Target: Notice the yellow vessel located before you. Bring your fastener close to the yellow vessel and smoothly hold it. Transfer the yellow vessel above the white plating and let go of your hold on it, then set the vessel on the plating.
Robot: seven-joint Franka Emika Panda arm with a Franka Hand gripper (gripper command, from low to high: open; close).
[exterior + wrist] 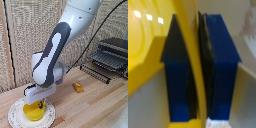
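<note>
The yellow bowl (34, 113) sits over the white plate (15, 116) at the exterior view's lower left. My gripper (37, 103) reaches down onto the bowl from the big white arm. In the wrist view the two dark blue fingers (223, 75) stand close on either side of the bowl's yellow rim (192, 70), so the gripper is shut on the bowl's wall. The bowl's inside (145, 40) fills one side of that view, and the white plate (248, 95) shows beyond the fingers. I cannot tell whether the bowl rests on the plate or hangs just above it.
A small orange block (78, 87) lies on the wooden table (95, 107) to the exterior view's right of the plate. A black toaster oven (111, 55) with a wire rack (95, 72) stands at the back right. A woven screen (30, 35) closes the back.
</note>
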